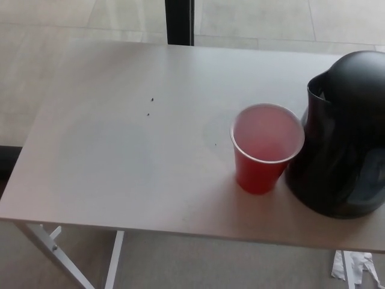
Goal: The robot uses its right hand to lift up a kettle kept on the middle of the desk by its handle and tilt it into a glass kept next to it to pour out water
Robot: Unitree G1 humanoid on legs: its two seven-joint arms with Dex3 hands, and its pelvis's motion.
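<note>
A black kettle (pixel 341 135) stands upright on the right side of the light desk (pixel 120 144), its spout facing left and its right part cut off by the picture edge. Its handle is out of the picture. A red plastic cup (pixel 264 147) with a pale inside stands just to the left of the kettle, nearly touching it. Neither of my hands shows in the head view.
A dark vertical post (pixel 180 22) rises behind the desk's far edge. White desk legs (pixel 54 247) show under the front left corner. A crumpled white scrap (pixel 355 265) lies on the floor at the lower right. Two tiny dark specks (pixel 150 106) mark the desk top.
</note>
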